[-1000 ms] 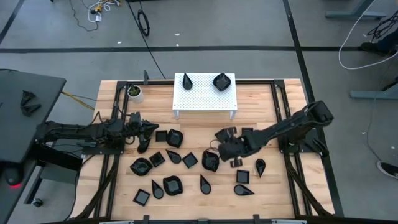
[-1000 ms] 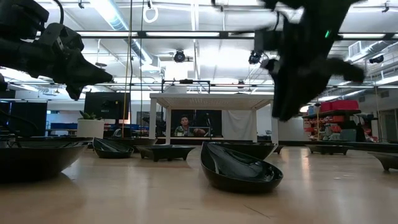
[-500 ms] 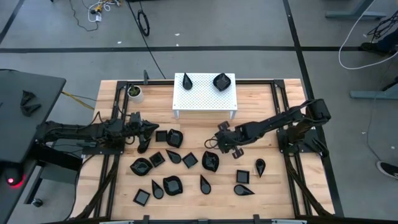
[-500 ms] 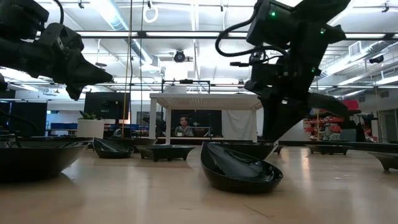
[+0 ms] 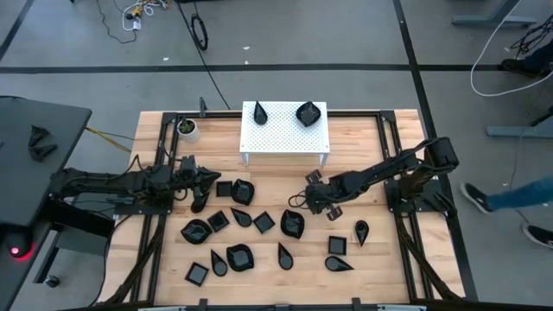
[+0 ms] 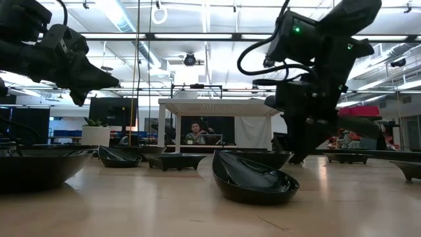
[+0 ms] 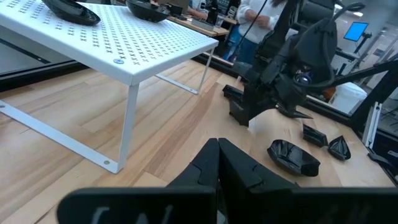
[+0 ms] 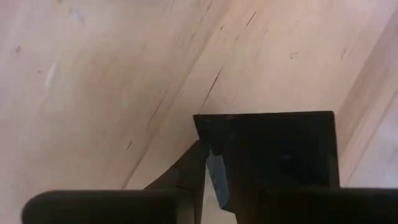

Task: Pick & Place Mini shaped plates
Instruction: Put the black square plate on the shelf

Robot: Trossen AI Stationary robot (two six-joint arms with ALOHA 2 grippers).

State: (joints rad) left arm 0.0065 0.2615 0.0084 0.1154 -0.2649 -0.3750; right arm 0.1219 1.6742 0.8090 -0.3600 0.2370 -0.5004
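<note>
the right end effector (image 5: 321, 200), at centre-right of the high view, pinches a square black plate (image 8: 273, 155) by its edge above the counter (image 5: 371, 138). the left end effector (image 5: 207, 180), at centre-left, is pressed together and empty, beside the other mini shaped plates (image 5: 242, 226) scattered across the lower middle.

Bare wood is lying open along the table (image 5: 380, 263) at its near right corner and just in front of the white perforated stand (image 5: 284, 134), which is blocking the far middle with two dishes sitting on top. The mini shaped plates (image 5: 244, 226) are crowding the near centre, leaving only narrow gaps between them. The left gripper (image 5: 213, 178) is hovering over that cluster's left edge, and the right gripper (image 5: 316, 199) is occupying the stretch right of it
</note>
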